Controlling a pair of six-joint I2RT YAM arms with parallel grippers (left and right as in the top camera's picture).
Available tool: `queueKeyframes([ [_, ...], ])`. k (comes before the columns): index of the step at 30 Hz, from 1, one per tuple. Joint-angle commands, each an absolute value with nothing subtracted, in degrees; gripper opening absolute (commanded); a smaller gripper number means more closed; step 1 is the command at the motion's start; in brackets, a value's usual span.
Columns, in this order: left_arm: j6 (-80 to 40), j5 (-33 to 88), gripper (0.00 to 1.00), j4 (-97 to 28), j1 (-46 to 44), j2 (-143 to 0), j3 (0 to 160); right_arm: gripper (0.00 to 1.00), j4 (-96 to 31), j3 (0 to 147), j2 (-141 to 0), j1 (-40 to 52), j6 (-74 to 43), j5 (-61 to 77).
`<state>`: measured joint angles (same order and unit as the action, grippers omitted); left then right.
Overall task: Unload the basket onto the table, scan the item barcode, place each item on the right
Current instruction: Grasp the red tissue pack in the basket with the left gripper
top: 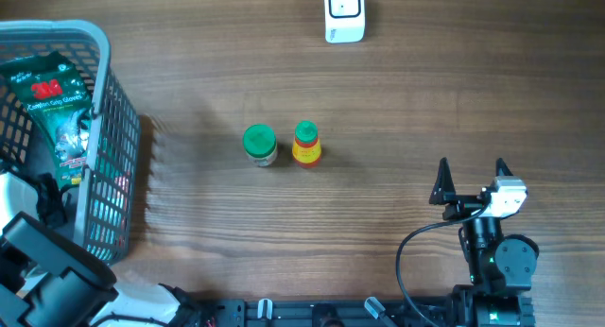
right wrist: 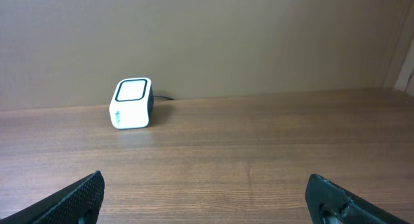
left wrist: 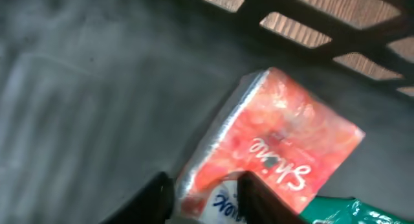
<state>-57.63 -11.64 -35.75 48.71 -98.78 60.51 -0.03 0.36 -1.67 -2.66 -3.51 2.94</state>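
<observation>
**Overhead view**
- Wooden table (top: 397, 100).
- Grey mesh basket (top: 118, 166), far left edge. A green packet (top: 47, 100) with white lettering lies inside.
- Left arm (top: 47, 261), near left corner, reaching over the basket's near side. Its dark gripper is inside the basket.
- Green-lidded jar (top: 259, 144) and yellow bottle (top: 306, 144) with a red band and green cap. Both stand upright just beside each other at mid-table, the jar on the left.
- White barcode scanner (top: 344, 13), far edge, right of centre, well apart from everything else.
- Right gripper (top: 472, 166), near right, jaws spread wide with bare table between them.

**Left wrist view**
- Inside the basket. A red packet (left wrist: 272, 140) in shiny wrap, the item for scanning, lies tilted on the grey floor. It carries white script lettering.
- Left gripper (left wrist: 206, 188): its two dark fingers (left wrist: 155, 198) stand on either side of the packet's near corner. I cannot tell whether they press it.
- Edge of the green packet, near right.

**Right wrist view**
- Barcode scanner, far left on the table, with its dark-rimmed window facing the camera.
- Right gripper fingers (right wrist: 81, 198) at the near corners, wide apart and holding nothing.
</observation>
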Motion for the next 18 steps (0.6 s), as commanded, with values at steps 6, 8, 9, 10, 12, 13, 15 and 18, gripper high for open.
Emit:
queueKeyframes([
  [6, -57.4, -11.8, 0.04, -36.6, 49.0, -104.2, 59.8, 1.00, 0.1, 0.3, -1.7, -2.4, -3.0, 2.6],
  [8, -57.4, -10.5, 0.04, -37.2, 49.0, -102.7, 60.2, 1.00, 0.1, 0.3, -1.7, -2.4, -3.0, 2.6],
  [9, -57.4, -9.0, 0.04, -38.0, 49.0, -100.5, 60.9, 1.00, 0.1, 0.3, -1.7, -2.4, -3.0, 2.6],
  [10, -57.4, -8.0, 0.04, -38.7, 49.0, -98.9, 61.5, 1.00, 0.1, 0.3, -1.7, -2.4, -3.0, 2.6],
  [12, -57.4, -6.8, 0.04, -40.5, 49.0, -95.3, 63.0, 1.00, 0.1, 0.3, -1.7, -2.4, -3.0, 2.6],
  [13, -57.4, -6.4, 0.04, -41.8, 49.0, -92.4, 64.0, 1.00, 0.1, 0.3, -1.7, -2.4, -3.0, 2.6],
  [15, -57.4, -6.2, 0.04, -43.2, 49.0, -87.6, 64.6, 1.00, 0.1, 0.3, -1.7, -2.4, -3.0, 2.6],
  [18, -57.4, -5.5, 0.04, -44.6, 49.0, -79.0, 64.6, 1.00, 0.1, 0.3, -1.7, -2.4, -3.0, 2.6],
])
